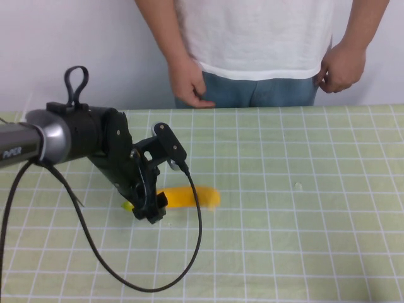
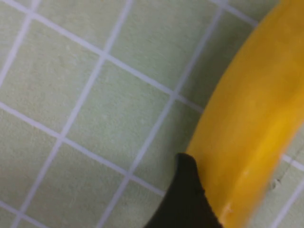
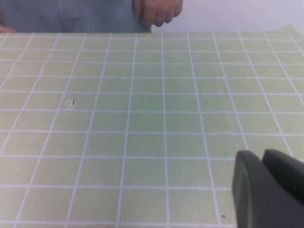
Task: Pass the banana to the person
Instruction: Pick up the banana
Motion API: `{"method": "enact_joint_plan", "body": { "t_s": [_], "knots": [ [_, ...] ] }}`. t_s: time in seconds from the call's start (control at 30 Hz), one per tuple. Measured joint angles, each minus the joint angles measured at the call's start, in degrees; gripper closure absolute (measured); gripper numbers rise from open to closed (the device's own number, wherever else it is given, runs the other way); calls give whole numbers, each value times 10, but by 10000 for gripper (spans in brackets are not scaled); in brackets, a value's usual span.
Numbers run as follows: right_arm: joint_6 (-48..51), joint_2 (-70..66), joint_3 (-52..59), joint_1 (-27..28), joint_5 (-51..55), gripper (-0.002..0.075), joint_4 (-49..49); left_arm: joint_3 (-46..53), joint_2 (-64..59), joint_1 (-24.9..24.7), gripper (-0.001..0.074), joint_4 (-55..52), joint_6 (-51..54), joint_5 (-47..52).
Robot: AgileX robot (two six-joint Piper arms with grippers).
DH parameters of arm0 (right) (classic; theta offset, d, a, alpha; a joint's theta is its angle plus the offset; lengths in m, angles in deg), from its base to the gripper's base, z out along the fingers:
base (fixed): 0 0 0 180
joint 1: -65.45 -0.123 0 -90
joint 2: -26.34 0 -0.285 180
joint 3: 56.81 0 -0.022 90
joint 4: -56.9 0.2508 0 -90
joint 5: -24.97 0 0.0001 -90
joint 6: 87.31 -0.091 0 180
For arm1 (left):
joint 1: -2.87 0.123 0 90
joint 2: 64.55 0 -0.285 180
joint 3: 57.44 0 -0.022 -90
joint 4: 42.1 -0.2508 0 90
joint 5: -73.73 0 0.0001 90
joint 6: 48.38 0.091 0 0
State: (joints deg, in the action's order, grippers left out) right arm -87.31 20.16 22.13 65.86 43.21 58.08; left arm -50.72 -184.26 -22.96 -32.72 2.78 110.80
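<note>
The yellow banana (image 1: 189, 197) lies on the green grid mat, left of centre, with its greenish tip (image 1: 128, 205) poking out past my left gripper (image 1: 151, 211). That gripper is lowered over the banana's left part and partly open. In the left wrist view one black finger (image 2: 187, 194) is at the banana's (image 2: 247, 123) side; the other finger is hidden. The person (image 1: 259, 38) stands at the table's far edge, both hands hanging down. My right gripper (image 3: 261, 156) shows only in the right wrist view, shut and empty, high over the mat.
The left arm's black cable (image 1: 189, 252) loops over the mat toward the near edge. The person's left-side hand (image 1: 189, 82) and right-side hand (image 1: 341, 66) hang just past the far table edge. A small speck (image 1: 297, 185) marks the mat on the right.
</note>
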Motion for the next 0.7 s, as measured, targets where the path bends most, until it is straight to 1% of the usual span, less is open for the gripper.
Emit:
{"method": "enact_joint_plan", "body": {
  "t_s": [0.27,0.37,0.5,0.7],
  "knots": [
    [0,0,0,0,0,733,0,0,-25,0,272,-1,-14,7],
    [0,0,0,0,0,733,0,0,-30,0,305,-1,-16,21],
    [0,0,0,0,0,733,0,0,-31,0,381,-1,-17,29],
    [0,0,0,0,0,733,0,0,-31,0,414,3,-35,33]
  ]
}}
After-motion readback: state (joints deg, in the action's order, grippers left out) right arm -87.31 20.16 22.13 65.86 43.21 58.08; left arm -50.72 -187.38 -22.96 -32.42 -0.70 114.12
